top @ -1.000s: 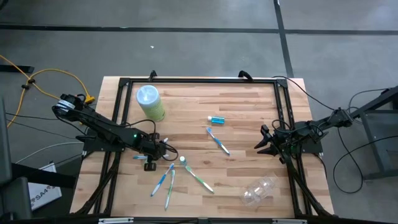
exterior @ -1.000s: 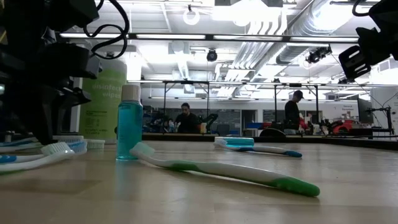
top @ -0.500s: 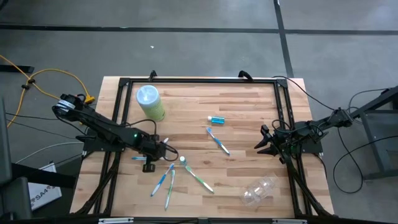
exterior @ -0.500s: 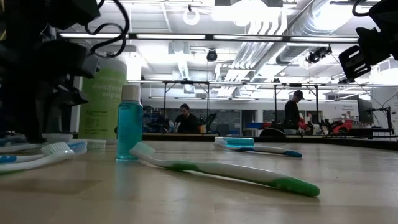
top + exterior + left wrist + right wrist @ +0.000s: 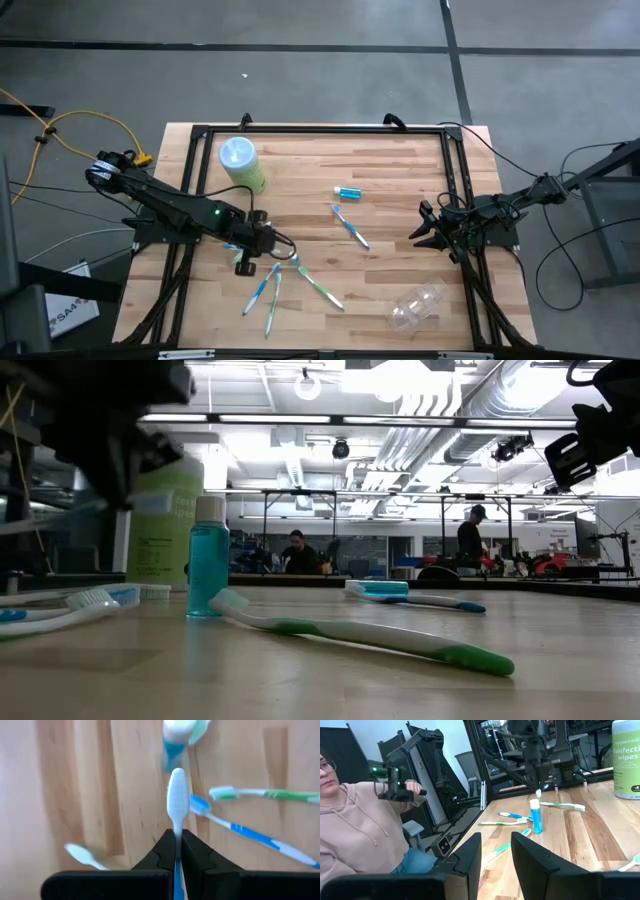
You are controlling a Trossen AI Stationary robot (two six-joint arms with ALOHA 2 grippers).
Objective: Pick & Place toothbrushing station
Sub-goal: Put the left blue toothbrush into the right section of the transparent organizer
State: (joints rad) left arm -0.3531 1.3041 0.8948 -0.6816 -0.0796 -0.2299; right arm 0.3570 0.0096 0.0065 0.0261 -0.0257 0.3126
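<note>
We take the pale-green wipes canister [image 5: 242, 165] at the far left of the wooden table [image 5: 400, 160] as our landmark and read rightward from it.

Nearer the front edge than the canister and a little to its right, our left gripper [image 5: 177, 842] hangs above the boards with its fingers pressed together on a blue-and-white toothbrush [image 5: 178, 800], whose white head juts out past the fingertips. In the high view this gripper [image 5: 272, 249] sits just beside the small upright blue tube [image 5: 293, 257]. Around that tube lie more toothbrushes: a blue one and a green one toward the front edge, and a green-and-white toothbrush [image 5: 320, 287] angling off to the right.

Further right of the canister, near mid-table, a small blue item [image 5: 347, 192] lies flat, and another blue-handled toothbrush [image 5: 350, 226] rests just in front of it.

Well to the right, the clear plastic bottle [image 5: 417, 305] lies on its side near the front right corner.

Furthest from the canister, our right gripper [image 5: 428, 232] waits at the table's right edge, its fingers [image 5: 465, 857] spread and empty.

Beyond the table, a person in a pink hoodie [image 5: 355, 835] sits.
</note>
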